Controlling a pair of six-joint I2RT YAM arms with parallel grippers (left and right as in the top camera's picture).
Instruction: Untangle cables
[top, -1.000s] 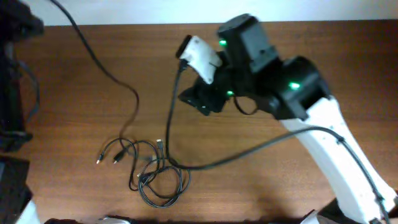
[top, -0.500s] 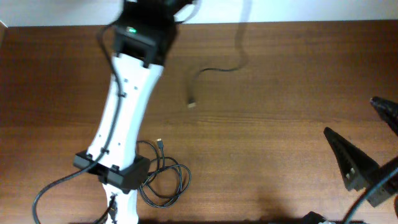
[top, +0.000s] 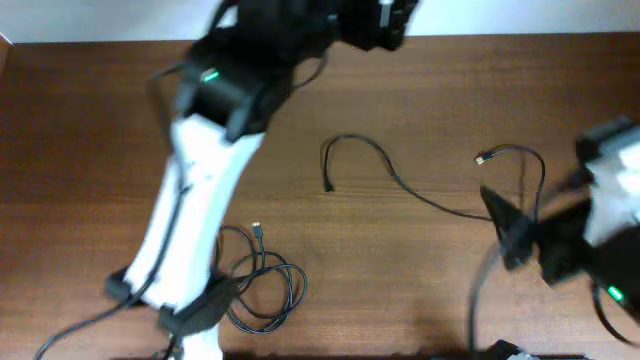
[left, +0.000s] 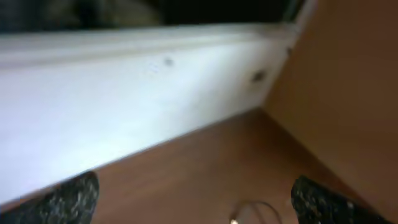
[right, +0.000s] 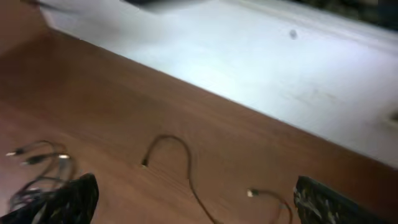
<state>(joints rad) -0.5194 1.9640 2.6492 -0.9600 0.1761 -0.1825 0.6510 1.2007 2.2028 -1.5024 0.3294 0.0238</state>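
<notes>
Left claw (left: 196, 202) and right claw (right: 199, 200) wide apart, empty; cables (top: 402, 184) on table (top: 430, 95).

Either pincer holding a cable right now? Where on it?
No. Left pincer and right pincer both open, empty; cables lie on the table.

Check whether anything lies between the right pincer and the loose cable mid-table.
Nothing visible does. The open right pincer looks over bare tabletop, with the loose cable lying just ahead of it. The tangled bundle sits off to one side, beside the left arm.
</notes>
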